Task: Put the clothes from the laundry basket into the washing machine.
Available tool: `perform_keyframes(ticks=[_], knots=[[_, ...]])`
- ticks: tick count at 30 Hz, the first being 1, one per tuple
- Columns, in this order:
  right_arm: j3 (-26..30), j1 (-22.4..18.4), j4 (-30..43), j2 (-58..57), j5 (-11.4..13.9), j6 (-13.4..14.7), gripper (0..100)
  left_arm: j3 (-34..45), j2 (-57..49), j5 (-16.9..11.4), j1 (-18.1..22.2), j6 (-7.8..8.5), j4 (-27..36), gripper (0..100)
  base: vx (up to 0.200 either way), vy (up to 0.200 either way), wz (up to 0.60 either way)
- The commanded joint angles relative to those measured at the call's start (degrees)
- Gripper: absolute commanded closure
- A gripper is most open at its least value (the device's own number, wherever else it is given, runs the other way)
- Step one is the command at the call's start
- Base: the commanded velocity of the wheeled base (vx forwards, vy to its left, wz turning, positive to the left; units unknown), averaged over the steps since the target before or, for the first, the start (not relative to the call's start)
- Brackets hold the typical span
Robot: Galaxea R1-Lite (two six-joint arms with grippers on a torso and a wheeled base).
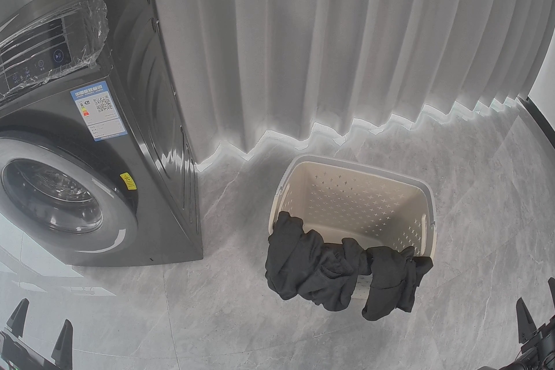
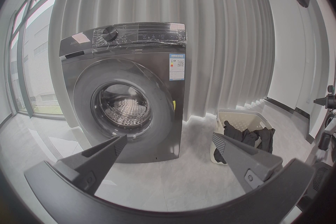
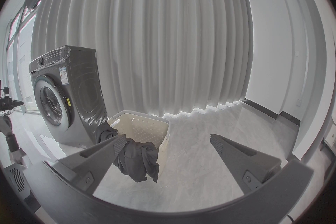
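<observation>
I hold left gripper (image 2: 168, 139) and right gripper (image 3: 167, 138) spread wide, empty; clothes (image 1: 324, 273) drape over the near rim of the laundry basket (image 1: 358, 162), likely for easy grasping

The left gripper (image 1: 40, 324) sits at the near left of the head view. Its two dark, tapered fingers (image 1: 63, 333) point up and away from the robot, and the jaws stand wide apart. In the left wrist view the ribbed inner pads (image 2: 218, 142) face each other across a broad gap, and the fingers rise from a curved dark wrist mount (image 2: 168, 207). The right gripper (image 1: 537, 312) sits at the near right, about level with the left one and well apart from it, partly cut off by the picture edge. In the right wrist view its fingers are likewise spread wide, tips angled inward. Both grippers point forward, side by side.
</observation>
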Motion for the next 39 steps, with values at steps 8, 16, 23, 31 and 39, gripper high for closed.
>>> perform_keyframes(ticks=[8,16,23,31,39], knots=[[1.0,0.1,0.0,-0.2,0.2,0.2,0,1.0,-0.7,0.0,0.0,-0.02,0.0,0,0.0,0.0,0.37],[1.0,0.1,0.0,-0.2,0.2,0.2,0,1.0,-0.7,0.0,0.0,-0.02,0.0,0,0.0,0.0,0.0],[1.0,0.0,0.0,-0.2,0.2,0.2,0,1.0,-0.7,0.0,0.0,-0.02,0.0,0,0.0,0.0,0.0],[1.0,0.1,0.0,-0.2,0.2,0.2,0,1.0,-0.7,0.0,0.0,0.07,0.0,0,0.0,0.0,0.45],[1.0,0.1,0.0,-0.2,0.2,0.3,0,1.0,-0.7,0.0,0.0,0.07,0.0,0,0.0,0.0,0.0]])
